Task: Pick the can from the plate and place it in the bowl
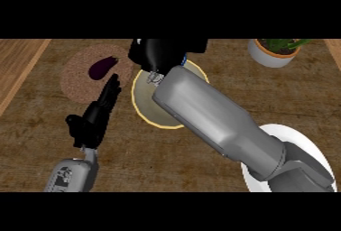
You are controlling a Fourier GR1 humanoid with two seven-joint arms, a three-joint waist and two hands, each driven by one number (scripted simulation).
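Right hand [158, 53] hangs over the far rim of the bowl [146, 107]; its grasp cannot be told, and the can is hidden from sight. The forearm crosses the white plate [307, 149]. Left hand [93, 119] rests released, fingers straight.

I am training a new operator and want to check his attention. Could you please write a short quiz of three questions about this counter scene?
1. True or false: the dark purple eggplant lies on the round brown woven mat.
2. The black right hand hovers over: A) the white round dish, B) the far rim of the yellow-rimmed tan round dish, C) the green plant in the white pot.
3. Fill in: the black left hand, fingers straight, shows to the ___ of the yellow-rimmed dish.
Key: 1 true; 2 B; 3 left.
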